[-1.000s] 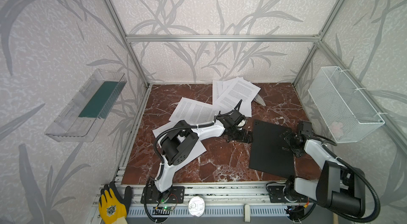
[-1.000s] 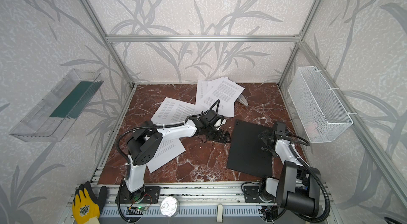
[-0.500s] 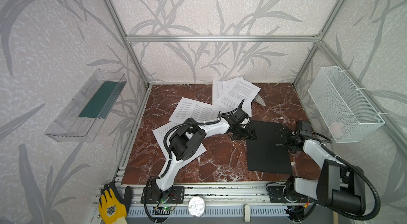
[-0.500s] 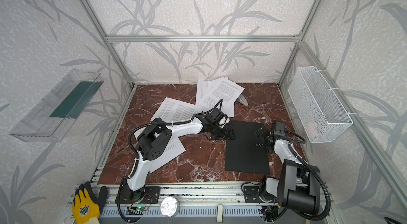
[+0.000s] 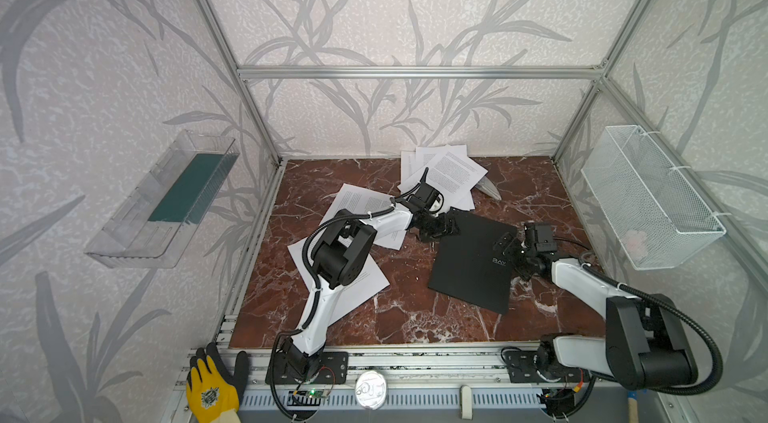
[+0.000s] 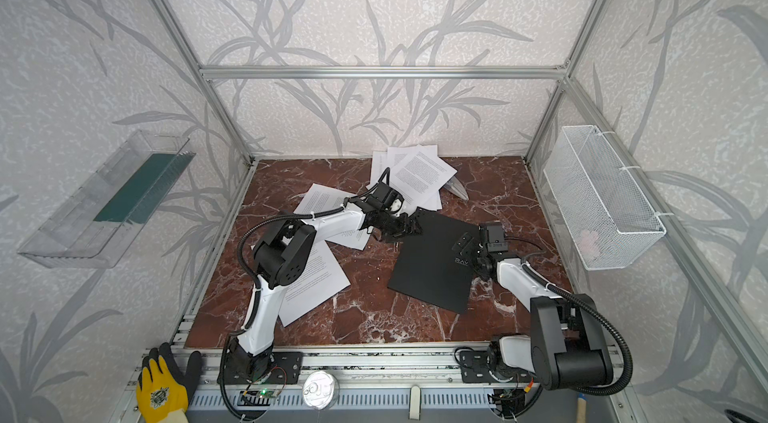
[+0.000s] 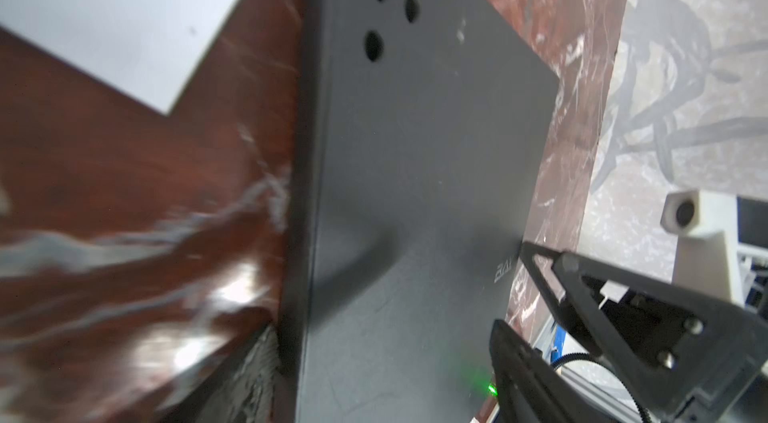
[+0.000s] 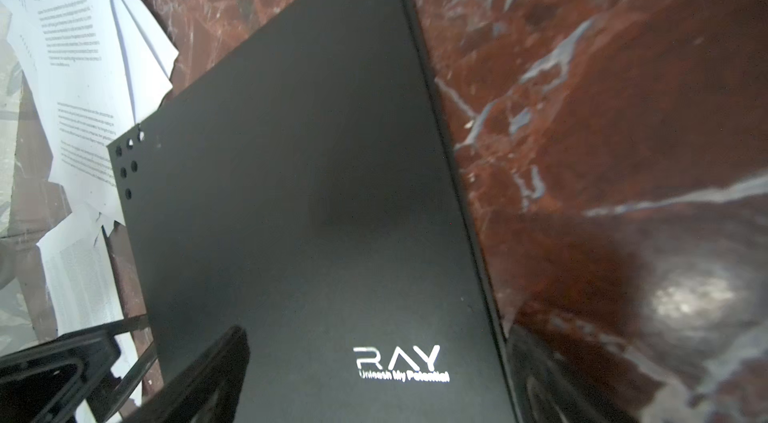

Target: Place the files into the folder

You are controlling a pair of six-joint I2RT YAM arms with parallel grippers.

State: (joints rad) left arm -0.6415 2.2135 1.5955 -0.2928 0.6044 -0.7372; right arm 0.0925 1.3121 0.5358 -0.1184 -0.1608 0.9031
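Observation:
The black folder [image 5: 469,263] [image 6: 432,267] lies shut and flat on the marble floor, skewed, with white "RAY" lettering [image 8: 397,356] near its right edge. My left gripper [image 5: 440,227] [image 6: 401,226] [image 7: 384,379] is open and low at the folder's far left edge. One finger [image 7: 249,375] is beside that edge and the other stands over the cover. My right gripper [image 5: 510,251] [image 6: 468,249] [image 8: 374,379] is open, its fingers wide apart around the lettered corner. The files lie loose: a pile at the back [image 5: 451,175] [image 6: 419,173], a sheet [image 5: 361,202] and a sheet [image 5: 353,283] under my left arm.
A white wire basket [image 5: 648,200] hangs on the right wall. On the left wall hangs a clear tray [image 5: 137,234] holding a green pad [image 5: 183,192]. A grey object [image 5: 487,189] lies at the right edge of the back pile. A yellow glove [image 5: 212,389] rests on the front rail.
The folder has slid to the left and farther back, turning a little. My right gripper has moved left with it. My left gripper has drawn back along its far left edge.

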